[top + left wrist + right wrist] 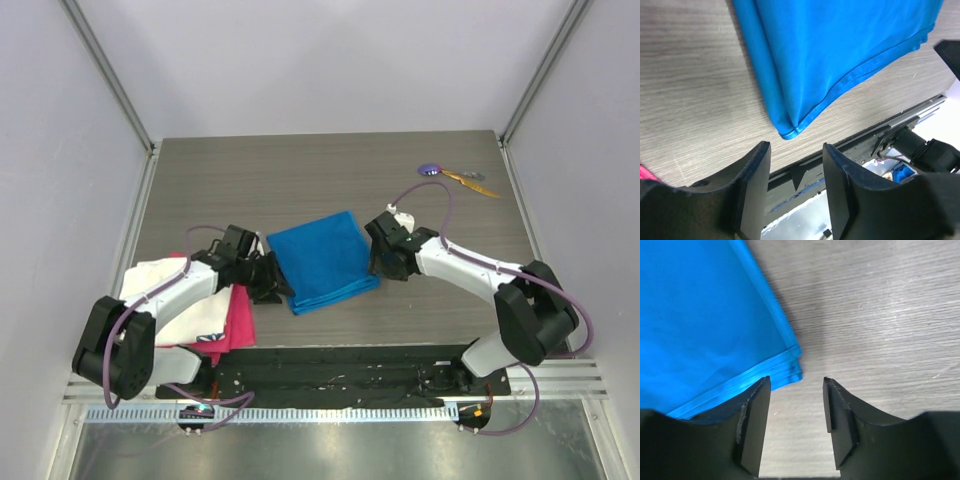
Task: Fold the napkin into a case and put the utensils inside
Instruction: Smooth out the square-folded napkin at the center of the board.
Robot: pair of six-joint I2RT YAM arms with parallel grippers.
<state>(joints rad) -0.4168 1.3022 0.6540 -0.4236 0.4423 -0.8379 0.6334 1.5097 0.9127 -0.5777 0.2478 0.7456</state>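
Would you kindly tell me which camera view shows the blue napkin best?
The top external view: it shows nearly the whole folded napkin as a flat rectangle. The left wrist and right wrist views each show only part of it, with stacked hems.

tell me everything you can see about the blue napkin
The napkin is bright blue, thin, slightly shiny fabric with stitched hems. It is folded in several layers into a rough rectangle and lies flat on the table, turned at an angle. The left gripper and right gripper, both open, sit at its left and right corners. Neither pinches it.
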